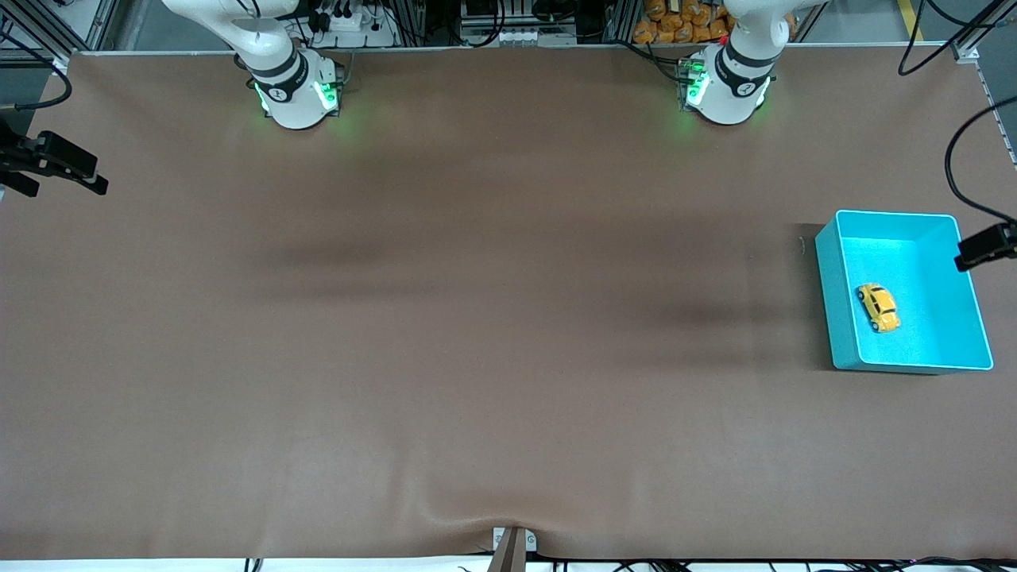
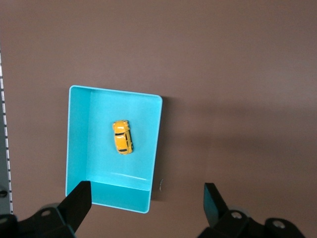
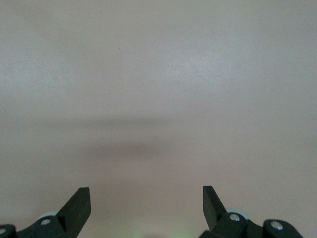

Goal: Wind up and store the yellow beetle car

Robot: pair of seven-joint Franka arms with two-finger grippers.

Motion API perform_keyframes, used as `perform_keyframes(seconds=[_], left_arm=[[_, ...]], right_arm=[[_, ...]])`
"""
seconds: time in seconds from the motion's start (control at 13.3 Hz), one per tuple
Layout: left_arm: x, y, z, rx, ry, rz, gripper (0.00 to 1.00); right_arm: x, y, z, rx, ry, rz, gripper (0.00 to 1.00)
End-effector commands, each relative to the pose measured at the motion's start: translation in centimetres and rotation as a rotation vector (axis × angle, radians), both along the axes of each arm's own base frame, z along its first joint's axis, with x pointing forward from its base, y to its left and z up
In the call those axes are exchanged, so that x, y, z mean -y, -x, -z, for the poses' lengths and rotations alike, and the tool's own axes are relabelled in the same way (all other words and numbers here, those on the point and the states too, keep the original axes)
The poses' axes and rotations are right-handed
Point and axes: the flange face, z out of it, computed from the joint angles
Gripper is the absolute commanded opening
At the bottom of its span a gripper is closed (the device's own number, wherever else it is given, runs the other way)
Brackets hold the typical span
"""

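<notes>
The yellow beetle car (image 1: pixel 878 307) lies on its wheels inside the teal bin (image 1: pixel 841 318) at the left arm's end of the table. It also shows in the left wrist view (image 2: pixel 122 137), on the floor of the bin (image 2: pixel 78 148). My left gripper (image 2: pixel 146 201) is open and empty, high above the table beside the bin. My right gripper (image 3: pixel 146 201) is open and empty, high over bare brown table. Both grippers' fingers show in the front view, at its side edges; the arm bases do too.
The brown mat (image 1: pixel 477 318) covers the table. My black grippers stick in at the table's ends: one (image 1: pixel 985 246) over the bin's edge, one (image 1: pixel 56 163) at the right arm's end. A small mark (image 2: pixel 162 184) lies on the mat beside the bin.
</notes>
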Motion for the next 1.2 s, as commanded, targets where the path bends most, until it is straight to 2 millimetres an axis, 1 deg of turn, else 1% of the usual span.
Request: perform_keyframes(seconds=[0.0,0.07,0.22,0.3,0.45,0.53,0.6,0.97,1.12], left_arm=[[4.1,1.6,-2.4,-0.003,0.016,0.066,1.00],[5.7,2.5,-2.8,-0.032,0.024,0.082,1.00],[9.0,4.0,-4.6,-0.013,0.024,0.025,1.00],[11.0,4.4,-4.5,-0.031,0.023,0.040,1.00],[13.3,5.7,-5.3,-0.047,0.029,0.073,1.00],[14.6,6.0,-5.4,-0.049,0.067,0.096,1.00],[14.9,6.1,-5.3,-0.058,0.092,0.099,1.00],[15.2,6.6,-5.3,-0.081,0.096,0.102,1.00],[15.0,6.9,-5.2,-0.099,0.093,0.100,1.00]], right_arm=[[0.3,0.3,-0.6,0.002,0.012,0.008,1.00],[0.3,0.2,-0.6,0.004,0.014,0.006,1.00],[0.3,0.1,-0.7,0.008,0.015,0.006,1.00],[0.3,0.0,-0.9,0.011,0.015,0.006,1.00],[0.3,0.0,-0.9,0.011,0.015,0.006,1.00],[0.2,0.0,-1.0,0.013,0.015,0.005,1.00],[0.2,0.0,-1.0,0.013,0.015,0.003,1.00],[0.2,-0.1,-1.3,0.024,0.022,0.002,1.00],[0.0,-0.4,-1.0,0.021,0.023,-0.001,1.00]])
